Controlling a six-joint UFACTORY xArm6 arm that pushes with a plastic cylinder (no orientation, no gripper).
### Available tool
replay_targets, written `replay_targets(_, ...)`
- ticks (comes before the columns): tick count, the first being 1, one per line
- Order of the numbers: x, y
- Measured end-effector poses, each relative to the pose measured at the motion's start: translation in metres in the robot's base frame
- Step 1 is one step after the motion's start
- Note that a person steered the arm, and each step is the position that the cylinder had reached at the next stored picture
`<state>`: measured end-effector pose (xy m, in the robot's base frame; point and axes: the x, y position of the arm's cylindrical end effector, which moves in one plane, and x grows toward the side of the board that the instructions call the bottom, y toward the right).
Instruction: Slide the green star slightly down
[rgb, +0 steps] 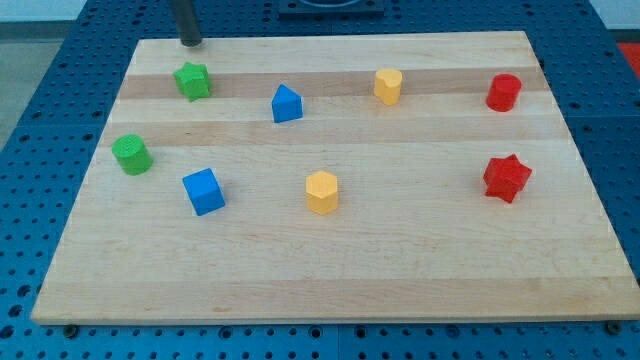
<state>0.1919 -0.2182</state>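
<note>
My tip (190, 42) rests on far left edge of wooden board (330, 270), touching no block. Green star (193, 81) sits just near side of tip, close but apart, almost directly in line. Push toward near edge suits, I judge. Green round block (132, 154) lies nearer, further left.

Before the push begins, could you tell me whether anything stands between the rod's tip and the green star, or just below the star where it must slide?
Nothing visible does. My tip sits just above the green star, toward the view's top, with bare board between them. Directly below the star the board is bare too; the green cylinder lies lower and to the view's left, off a short downward path.
</note>
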Motion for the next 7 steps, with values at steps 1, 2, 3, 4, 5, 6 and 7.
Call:
replay_targets(1, 0.0, 0.0)
replay_targets(2, 0.007, 0.001)
replay_targets(3, 0.053, 0.007)
replay_targets(4, 0.053, -0.003)
replay_targets(5, 0.08, -0.003)
replay_targets(6, 0.101, -0.001)
replay_targets(7, 0.106, -0.001)
